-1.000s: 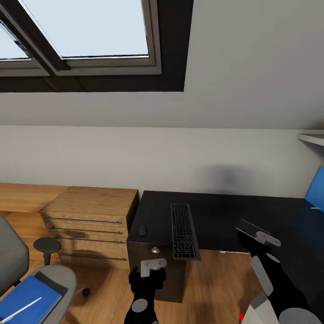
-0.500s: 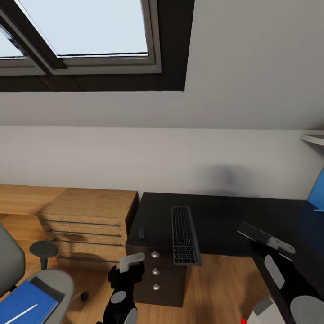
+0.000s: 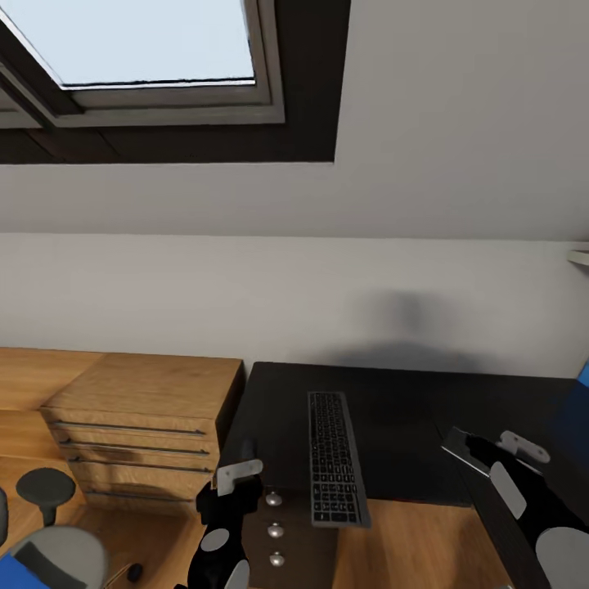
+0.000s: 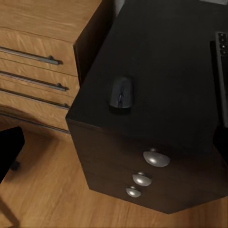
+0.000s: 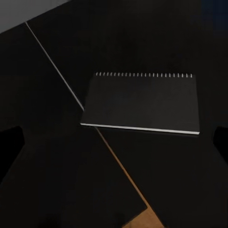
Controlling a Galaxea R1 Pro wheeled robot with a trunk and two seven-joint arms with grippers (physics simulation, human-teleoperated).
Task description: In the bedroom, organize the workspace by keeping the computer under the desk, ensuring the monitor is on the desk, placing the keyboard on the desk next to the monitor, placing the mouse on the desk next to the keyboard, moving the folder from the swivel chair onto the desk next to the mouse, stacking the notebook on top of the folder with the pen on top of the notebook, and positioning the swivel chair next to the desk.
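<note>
The long dark-grey keyboard (image 3: 334,458) lies on the black desk (image 3: 401,409), its near end overhanging the front edge. In the left wrist view the small black mouse (image 4: 121,92) sits near the desk corner, above the drawer unit's silver knobs (image 4: 156,157). My left gripper (image 3: 237,478) hovers open in front of that corner, near the mouse, holding nothing (image 4: 115,145). My right gripper (image 3: 509,448) is open above a black spiral notebook (image 5: 142,102) lying flat on the desk. The swivel chair's grey seat (image 3: 49,556) and round black armrest (image 3: 45,487) show at the lower left.
A light-wood chest (image 3: 139,409) with long bar handles stands against the desk's left side. Wood floor (image 3: 409,540) runs under and in front of the desk. A blue panel (image 3: 582,375) peeks in at the right edge, below a white shelf (image 3: 579,258). A skylight (image 3: 139,49) is overhead.
The whole picture has spread outward, so the camera moved; the chair is nearly out of frame. My left gripper shifted left, to the drawer unit's corner.
</note>
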